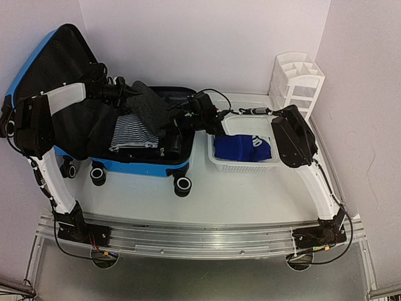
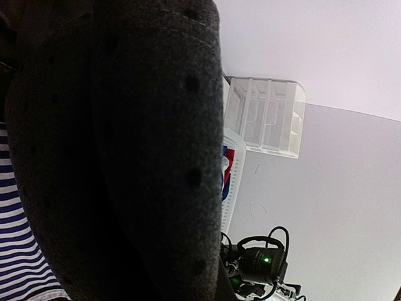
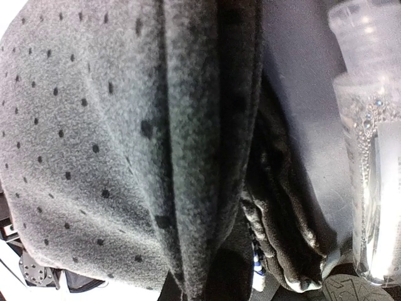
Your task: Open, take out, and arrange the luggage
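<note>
The blue luggage [image 1: 135, 164] lies open on the table's left side, its black-lined lid [image 1: 56, 63] leaning back against the wall. A grey dotted garment [image 1: 149, 108] stretches above the case between both grippers. My left gripper [image 1: 128, 93] is shut on its left end, and the cloth [image 2: 125, 157] fills most of the left wrist view, hiding the fingers. My right gripper [image 1: 182, 120] is shut on its right end. In the right wrist view the same garment [image 3: 94, 138] covers the jaws. A striped top [image 1: 133, 130] lies folded in the case.
A white basket [image 1: 220, 164] holding a blue item [image 1: 241, 147] stands right of the case. A white organizer [image 1: 297, 78] stands at the back right. A clear bottle [image 3: 369, 157] lies beside the garment in the case.
</note>
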Robot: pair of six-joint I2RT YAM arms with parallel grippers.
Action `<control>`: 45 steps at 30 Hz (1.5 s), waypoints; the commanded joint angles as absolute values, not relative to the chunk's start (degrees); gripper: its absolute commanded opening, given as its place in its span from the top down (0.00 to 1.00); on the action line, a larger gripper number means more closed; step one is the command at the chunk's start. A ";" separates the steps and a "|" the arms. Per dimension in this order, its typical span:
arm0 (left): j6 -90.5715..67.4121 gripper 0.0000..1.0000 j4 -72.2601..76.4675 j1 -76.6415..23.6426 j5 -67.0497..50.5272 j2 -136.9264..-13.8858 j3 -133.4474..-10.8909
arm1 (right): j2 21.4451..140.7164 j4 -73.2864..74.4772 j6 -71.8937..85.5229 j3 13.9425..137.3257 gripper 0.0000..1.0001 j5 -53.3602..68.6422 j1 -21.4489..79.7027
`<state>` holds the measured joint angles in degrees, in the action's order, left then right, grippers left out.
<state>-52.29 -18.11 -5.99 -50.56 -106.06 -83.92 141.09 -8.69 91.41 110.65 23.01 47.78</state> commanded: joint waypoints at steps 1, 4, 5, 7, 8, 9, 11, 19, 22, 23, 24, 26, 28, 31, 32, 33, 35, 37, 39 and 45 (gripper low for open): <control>-51.43 1.00 -17.61 -5.78 -52.90 -103.44 -85.71 | 136.94 -7.87 88.57 111.83 1.00 22.17 47.14; -51.42 1.00 -19.12 -5.78 -53.37 -102.84 -87.01 | 135.96 -5.86 86.54 113.73 1.00 21.69 46.76; -51.28 1.00 -19.84 -5.75 -53.47 -102.73 -87.53 | 135.59 -4.26 84.96 114.97 1.00 21.53 46.66; -50.72 1.00 -22.04 -5.75 -53.32 -102.58 -89.00 | 134.64 -0.75 81.86 117.11 1.00 21.21 46.34; -50.29 1.00 -23.15 -5.73 -53.15 -102.57 -89.63 | 134.07 -0.25 80.70 117.70 1.00 21.10 46.11; -50.14 1.00 -23.96 -5.78 -53.03 -102.51 -90.20 | 133.40 -0.10 80.03 117.81 1.00 21.07 45.85; -50.13 1.00 -25.33 -5.79 -53.05 -102.50 -91.30 | 131.99 1.12 79.18 117.61 1.00 20.71 45.39; -51.16 1.00 -27.76 -6.04 -52.57 -102.77 -95.54 | 128.44 5.12 75.72 117.83 1.00 21.68 43.07; -51.34 1.00 -26.97 -7.07 -52.01 -103.65 -97.39 | 127.63 6.65 74.49 117.99 1.00 22.61 41.46; -51.52 1.00 -26.50 -7.59 -51.84 -104.03 -98.15 | 127.46 7.21 74.09 118.23 1.00 23.11 40.91; -51.82 1.00 -25.51 -8.25 -51.79 -104.52 -99.13 | 127.44 7.99 73.61 118.75 1.00 23.84 40.37; -52.32 1.00 -24.68 -9.92 -51.56 -105.62 -100.61 | 127.34 10.43 72.23 120.18 1.00 24.47 39.37; -53.11 1.00 -23.81 -11.10 -51.39 -106.67 -102.14 | 127.13 12.31 71.06 121.26 1.00 25.35 38.34; -54.51 1.00 -22.35 -12.45 -50.59 -108.62 -104.94 | 125.90 14.27 69.65 121.22 1.00 26.27 36.45; -54.96 1.00 -21.71 -12.98 -50.27 -109.38 -106.43 | 125.43 14.95 69.24 121.16 1.00 26.63 35.59; -55.43 1.00 -21.12 -13.52 -49.93 -110.37 -108.01 | 125.11 15.71 68.61 121.36 1.00 27.02 34.59; -55.95 1.00 -19.69 -14.98 -48.93 -112.53 -111.43 | 124.41 17.65 67.22 121.98 1.00 27.75 32.60; -56.01 1.00 -18.23 -16.81 -47.76 -114.66 -115.37 | 123.31 19.77 65.46 122.32 1.00 28.14 30.76; -56.49 1.00 -17.01 -19.21 -47.30 -116.77 -117.77 | 121.50 22.11 63.63 122.09 1.00 28.46 29.13; -57.24 1.00 -13.23 -26.04 -46.52 -121.76 -121.73 | 115.46 28.76 57.26 116.84 1.00 32.19 23.74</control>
<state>-56.22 -20.11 -21.19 -45.93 -120.01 -116.59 123.48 23.01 63.66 119.30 29.11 27.15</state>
